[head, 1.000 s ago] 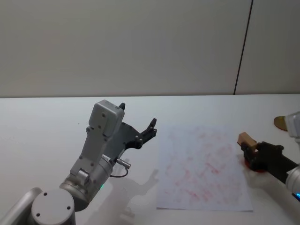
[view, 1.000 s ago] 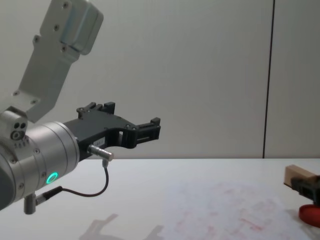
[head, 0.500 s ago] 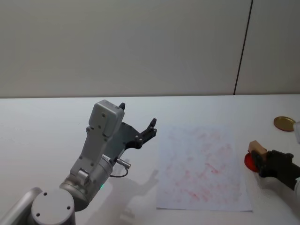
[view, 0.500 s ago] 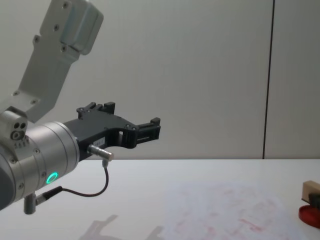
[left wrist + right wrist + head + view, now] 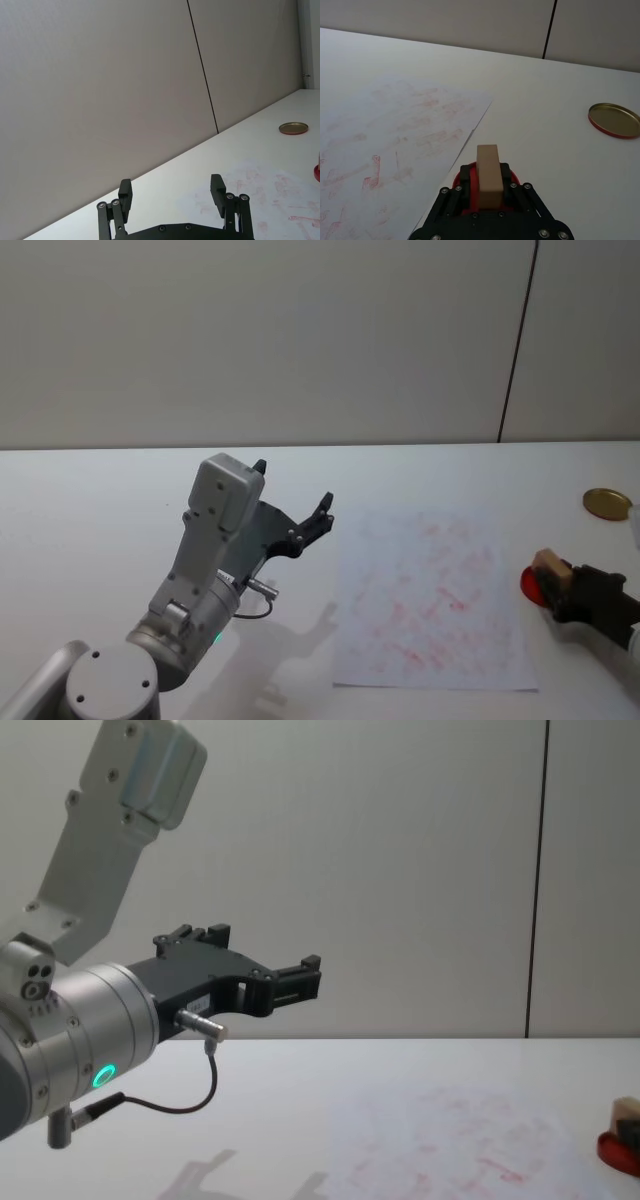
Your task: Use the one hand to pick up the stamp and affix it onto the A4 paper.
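Note:
My right gripper is opening around the stamp, a small tan wooden block. It is letting go of the stamp at the red ink pad, just off the right edge of the A4 paper. In the chest view the stamp sits low, right above the pad; I cannot tell whether they touch. The paper is a white sheet covered in red prints. My left gripper hangs open and raised in the air left of the paper, with nothing in it.
A round gold lid lies on the white table beyond the ink pad, also seen as the lid in the right wrist view. The left arm's silver wrist bulks large at the near left. A grey wall stands behind the table.
My right gripper carried the stamp a little rightward and lowered it over the red ink pad. The left arm has not moved.

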You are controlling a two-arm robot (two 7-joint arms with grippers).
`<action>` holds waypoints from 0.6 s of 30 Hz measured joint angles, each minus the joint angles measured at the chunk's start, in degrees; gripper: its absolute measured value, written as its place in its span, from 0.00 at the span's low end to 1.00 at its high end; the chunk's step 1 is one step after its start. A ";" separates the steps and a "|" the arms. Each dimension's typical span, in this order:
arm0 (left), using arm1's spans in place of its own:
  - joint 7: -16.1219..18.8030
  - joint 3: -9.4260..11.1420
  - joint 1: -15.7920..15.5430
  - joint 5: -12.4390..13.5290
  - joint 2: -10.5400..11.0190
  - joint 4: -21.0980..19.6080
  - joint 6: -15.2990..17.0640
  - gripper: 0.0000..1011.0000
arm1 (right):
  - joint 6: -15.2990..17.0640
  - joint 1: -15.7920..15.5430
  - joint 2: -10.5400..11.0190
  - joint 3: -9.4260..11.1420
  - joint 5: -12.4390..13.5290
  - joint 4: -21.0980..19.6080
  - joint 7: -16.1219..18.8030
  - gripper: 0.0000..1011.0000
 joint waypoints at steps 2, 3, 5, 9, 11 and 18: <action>0.00 0.00 0.00 0.00 0.00 0.00 0.00 0.98 | -0.01 0.07 -0.06 -0.02 0.18 0.20 0.14 0.33; 0.00 0.00 0.00 0.00 0.00 0.00 0.00 0.98 | -0.02 0.10 -0.07 -0.03 0.23 0.24 0.17 0.37; 0.00 0.00 0.00 0.00 0.00 0.00 0.00 0.98 | -0.02 0.16 -0.09 -0.04 0.38 0.37 0.22 0.43; 0.00 0.00 0.00 0.00 0.00 0.00 0.00 0.98 | -0.16 0.21 -0.11 -0.03 0.68 0.45 0.25 0.55; 0.00 0.00 0.00 0.00 0.00 0.00 0.00 0.98 | -0.31 0.21 -0.10 -0.02 0.74 0.45 0.25 0.63; 0.00 0.00 0.00 0.00 0.00 0.00 0.00 0.98 | -1.78 -0.21 0.09 0.12 0.81 -0.71 -0.16 0.83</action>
